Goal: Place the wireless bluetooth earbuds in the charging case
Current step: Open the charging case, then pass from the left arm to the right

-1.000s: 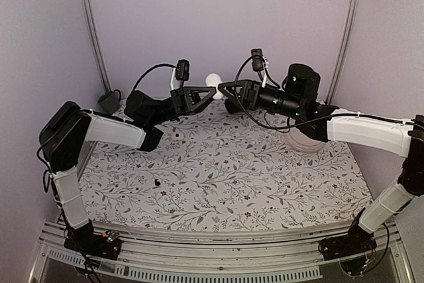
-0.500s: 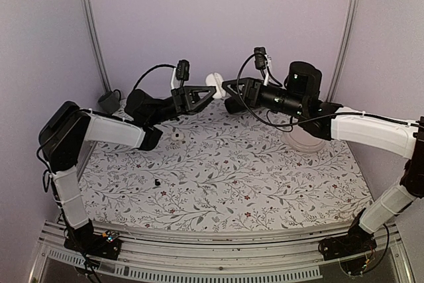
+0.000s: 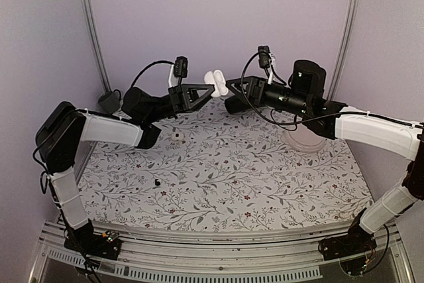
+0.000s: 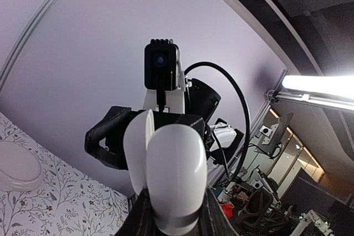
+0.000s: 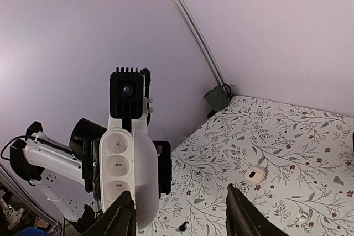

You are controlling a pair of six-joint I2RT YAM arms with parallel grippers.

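Top external view: left gripper [image 3: 210,90] clamps the open charging case [image 3: 216,82] aloft.

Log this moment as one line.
left pincer: shut on charging case, open, raised | right pincer: open, facing case | case interior: looks empty

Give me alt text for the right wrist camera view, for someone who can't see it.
The open charging case faces the camera with its round inner recesses showing, held upright by the left gripper. The right gripper is open, its own fingers framing the bottom edge. Behind them is a floral table with a white round lump and a tiny black bit.
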